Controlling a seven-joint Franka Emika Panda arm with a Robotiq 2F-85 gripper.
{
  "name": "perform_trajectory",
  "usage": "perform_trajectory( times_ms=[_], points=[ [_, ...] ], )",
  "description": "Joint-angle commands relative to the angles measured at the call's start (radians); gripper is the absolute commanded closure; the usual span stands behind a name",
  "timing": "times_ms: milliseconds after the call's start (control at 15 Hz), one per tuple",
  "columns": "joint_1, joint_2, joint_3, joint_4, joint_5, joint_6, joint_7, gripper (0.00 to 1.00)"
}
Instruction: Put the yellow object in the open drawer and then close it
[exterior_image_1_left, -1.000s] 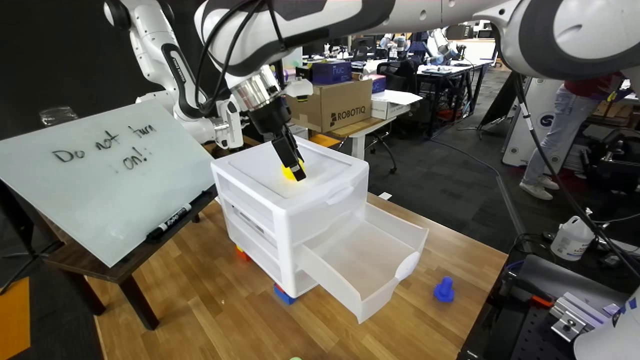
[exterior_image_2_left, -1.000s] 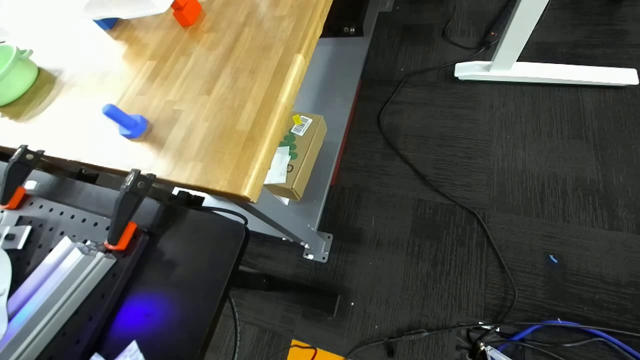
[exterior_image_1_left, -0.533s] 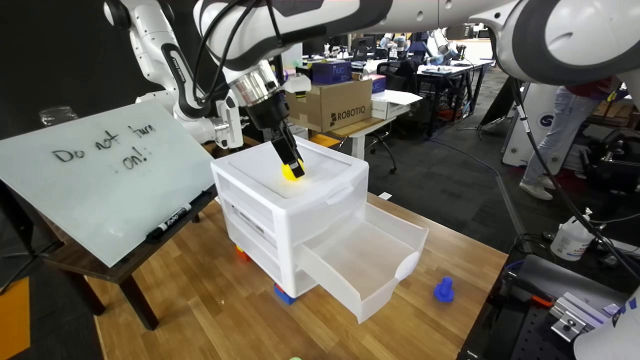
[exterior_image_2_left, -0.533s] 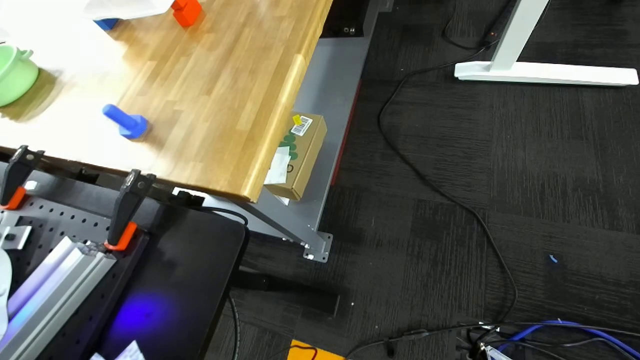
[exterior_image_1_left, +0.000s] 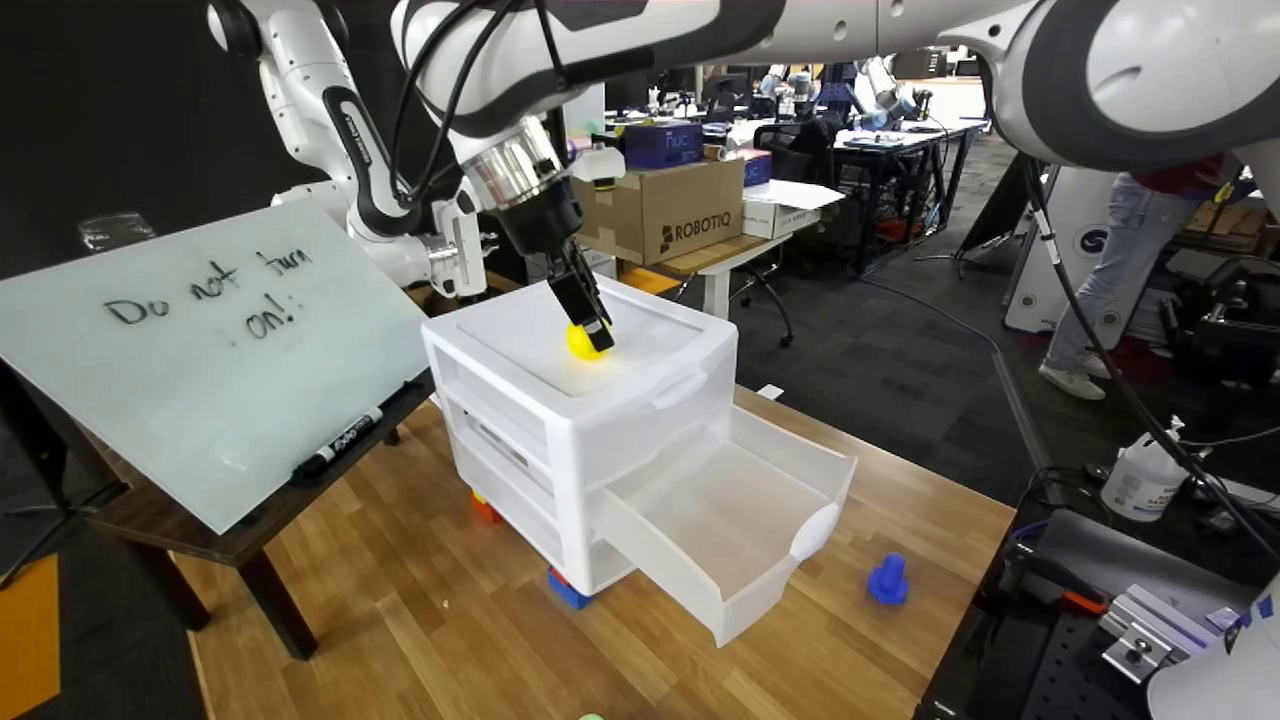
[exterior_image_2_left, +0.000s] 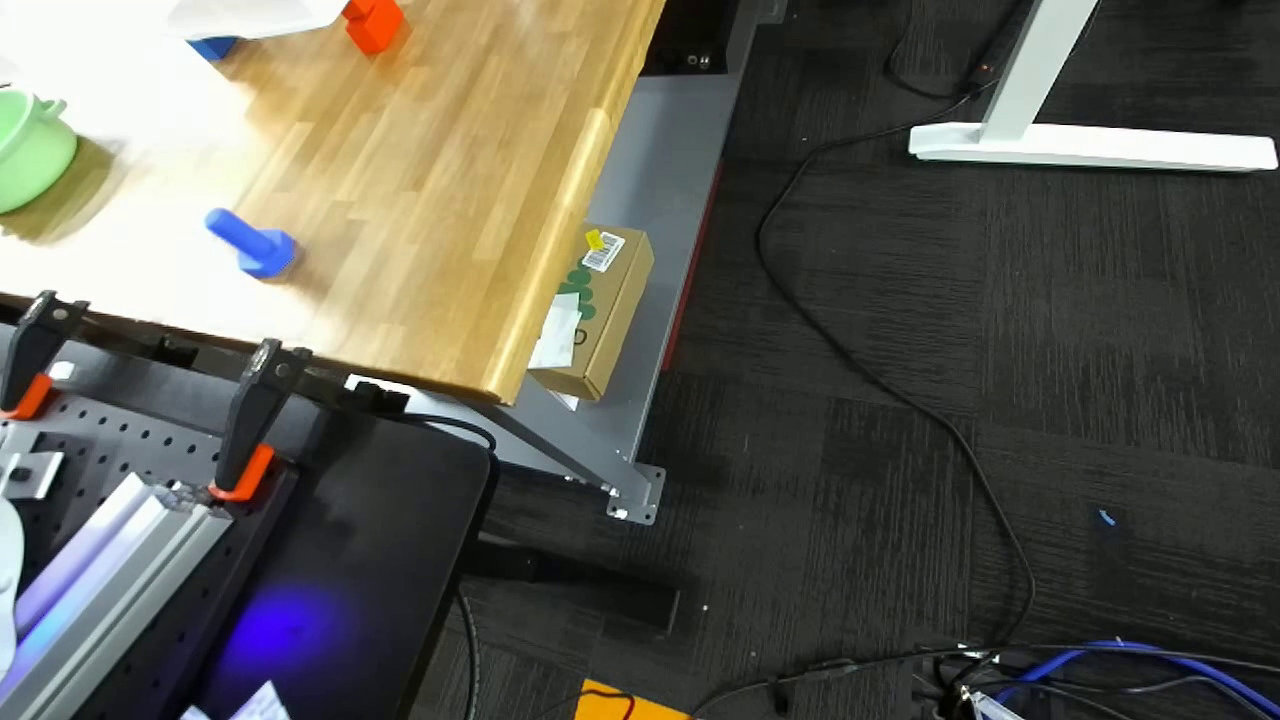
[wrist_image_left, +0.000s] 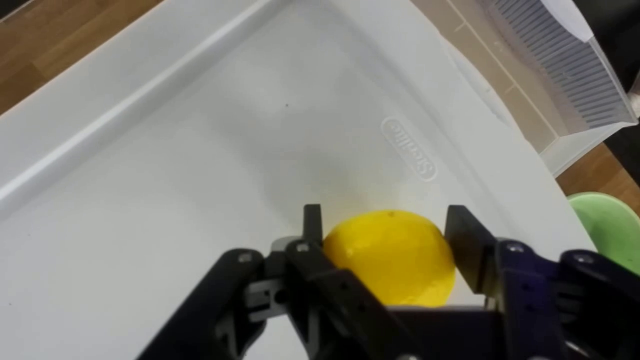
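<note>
Along the left of an exterior view we see a tilted whiteboard reading "Do not turn on!", an Expo marker lying along its lower edge, presumably kept handy for rewriting. Next comes the white Sterilite three-drawer unit; coloured blocks at its foot perhaps stop it sliding. At its top is the glossy yellow ball, and to the right the middle drawer stands pulled out, we judge, to receive it. Farther right, a blue peg stands upright on the wooden table, seemingly no part of the job.

By the wrist view, the jaws of the gripper are spread just as wide as the ball, a finger pad against each flank. We take it as gripped for carrying; whether it is lifted we cannot tell.
</note>
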Motion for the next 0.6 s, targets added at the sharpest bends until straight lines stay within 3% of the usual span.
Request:
perform_trajectory(
  times_ms=[0,533],
  points=[
    [0.002,0.02,-0.003,0.045,-0.007,-0.04,-0.021,0.62],
    [0.016,-0.018,-0.004,0.024,-0.017,-0.031,-0.011,0.62]
  ],
)
